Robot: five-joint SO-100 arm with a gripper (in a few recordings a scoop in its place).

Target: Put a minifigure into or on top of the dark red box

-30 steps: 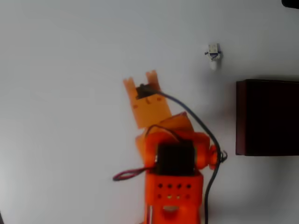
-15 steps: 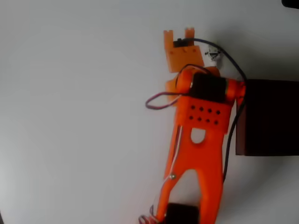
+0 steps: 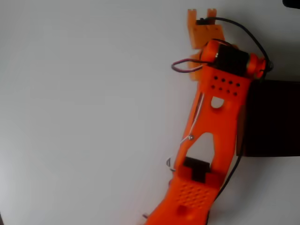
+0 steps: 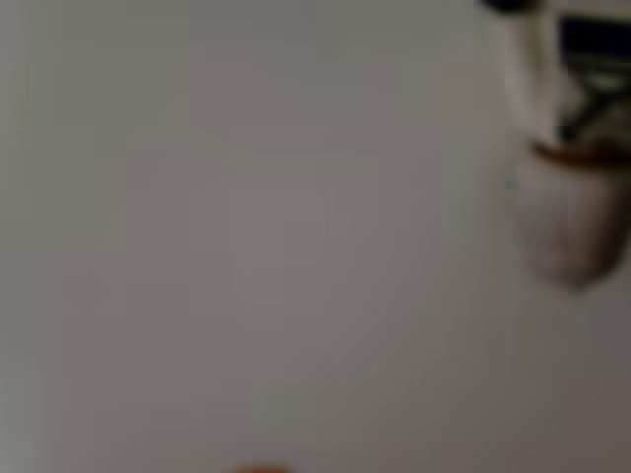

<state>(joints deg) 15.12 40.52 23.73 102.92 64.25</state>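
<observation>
In the overhead view my orange gripper (image 3: pixel 202 12) reaches to the top edge of the table, its two fingertips apart and nothing between them, so it is open. The arm's wrist covers the spot just below it, and the minifigure is hidden there. In the wrist view the minifigure (image 4: pixel 572 187) lies blurred at the upper right, its rounded white head toward the bottom and a blue-and-dark mark on the torso. The dark red box (image 3: pixel 274 119) sits at the right edge, right of the arm, its left wall partly behind the forearm.
The table is a plain white surface (image 3: pixel 84 112) with wide free room left of the arm. A black cable (image 3: pixel 248 33) loops from the gripper over the wrist motor toward the box. A dark object (image 3: pixel 291 3) pokes in at the top right corner.
The arm has stretched farther up and to the right. The gripper moved from the table's middle to the top edge, and the arm now covers the minifigure in the overhead view.
</observation>
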